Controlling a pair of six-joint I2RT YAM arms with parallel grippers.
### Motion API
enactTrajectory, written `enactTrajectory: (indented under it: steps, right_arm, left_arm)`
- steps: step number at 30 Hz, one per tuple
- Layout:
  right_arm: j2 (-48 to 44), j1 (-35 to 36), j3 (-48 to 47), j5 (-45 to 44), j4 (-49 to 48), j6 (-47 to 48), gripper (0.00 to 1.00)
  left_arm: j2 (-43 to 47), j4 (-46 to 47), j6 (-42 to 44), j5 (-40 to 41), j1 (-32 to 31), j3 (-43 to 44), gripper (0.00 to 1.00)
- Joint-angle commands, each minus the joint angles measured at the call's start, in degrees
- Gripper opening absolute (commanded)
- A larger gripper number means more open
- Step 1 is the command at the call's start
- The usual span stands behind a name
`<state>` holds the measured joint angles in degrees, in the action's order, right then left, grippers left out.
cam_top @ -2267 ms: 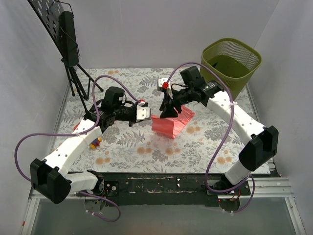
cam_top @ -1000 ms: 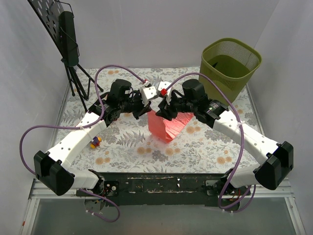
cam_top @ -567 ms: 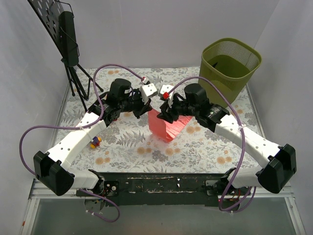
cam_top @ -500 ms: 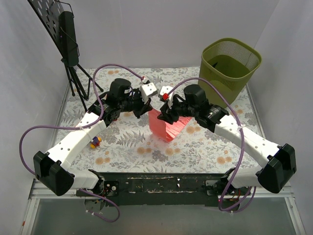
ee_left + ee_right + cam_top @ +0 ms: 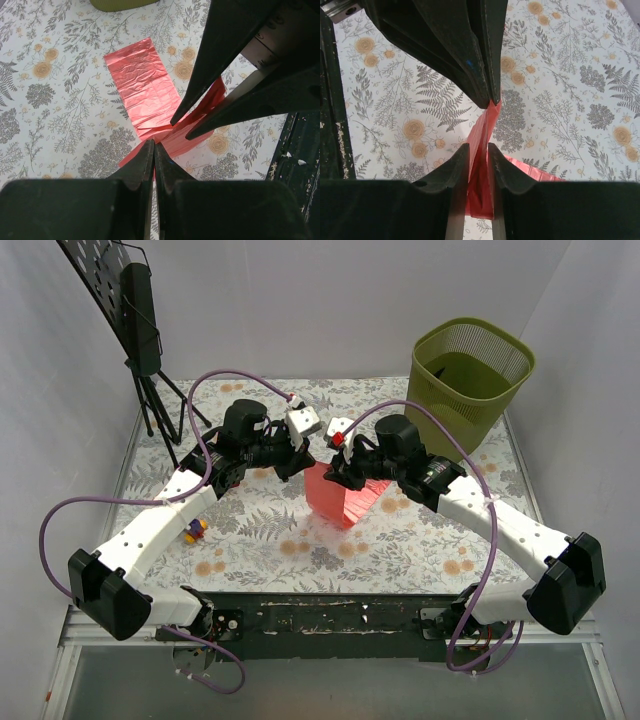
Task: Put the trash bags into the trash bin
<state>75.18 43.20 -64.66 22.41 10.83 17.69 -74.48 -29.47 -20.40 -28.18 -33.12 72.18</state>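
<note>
The red trash bag (image 5: 345, 498) hangs as a crinkly sheet in the middle of the floral table, its top corner lifted and its lower part (image 5: 142, 85) trailing on the cloth. My left gripper (image 5: 302, 463) is shut on that top corner, the tips (image 5: 154, 145) pressed together on the film. My right gripper (image 5: 336, 471) meets it from the right. Its fingers (image 5: 478, 147) stand narrowly apart on either side of a fold of the bag (image 5: 487, 120), just below the left gripper's fingers (image 5: 480, 60). The olive mesh trash bin (image 5: 430, 340) stands at the back right.
A black music stand (image 5: 140, 320) stands at the back left. A small colourful toy (image 5: 193, 530) lies beside the left forearm. White walls enclose the table on three sides, and the dark base rail (image 5: 330, 615) runs along the near edge.
Both grippers have stayed close together over the bag, holding its top off the table. In the last half second the right jaws have narrowed around the fold.
</note>
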Motion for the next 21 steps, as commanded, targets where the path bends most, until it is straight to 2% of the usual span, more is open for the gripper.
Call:
enactTrajectory:
  steps: [1, 8, 10, 11, 12, 14, 15, 16, 19, 21]
  right_arm:
    - [-0.03, 0.04, -2.31, -0.27, -3.27, -0.55, 0.26]
    - [-0.29, 0.04, -1.87, -1.23, -3.71, -0.82, 0.27]
    - [-0.29, 0.04, -1.96, -0.80, -3.89, -0.73, 0.09]
    - [-0.38, -0.05, -2.13, -0.36, -3.89, -0.56, 0.03]
    - [-0.56, -0.22, -2.31, 0.52, -3.89, -0.38, 0.01]
    - [-0.91, -0.75, -2.83, 2.28, -3.45, 0.06, 0.01]
    - [-1.08, -0.92, -3.27, 3.15, -3.10, 0.32, 0.01]
    - [-1.17, -1.10, -3.71, 3.77, -2.31, 0.59, 0.01]
    - [-1.44, -1.45, -4.42, 5.62, -0.73, 1.64, 0.01]
    - [-1.52, -1.45, -4.42, 5.80, -0.29, 1.38, 0.01]
  left_arm:
    - [2.23, 0.56, 0.27, -1.61, -0.01, 1.38, 0.00]
    - [2.67, 0.47, 0.63, -2.40, -0.01, 0.68, 0.00]
    - [2.76, 0.64, 0.45, -2.49, -0.01, 0.50, 0.00]
    - [2.85, 0.73, 0.45, -2.49, -0.01, 0.15, 0.00]
    - [3.02, 0.99, 0.37, -2.49, -0.01, -0.20, 0.00]
    - [3.37, 1.70, 0.36, -2.49, -0.01, -0.99, 0.24]
    - [3.72, 2.14, 0.71, -2.49, -0.01, -1.51, 0.31]
    - [3.99, 2.49, 1.32, -2.66, -0.01, -2.48, 0.32]
    - [4.78, 4.24, 2.56, -3.28, -0.01, -4.59, 0.33]
    - [4.87, 4.86, 2.91, -4.50, -0.01, -5.12, 0.23]
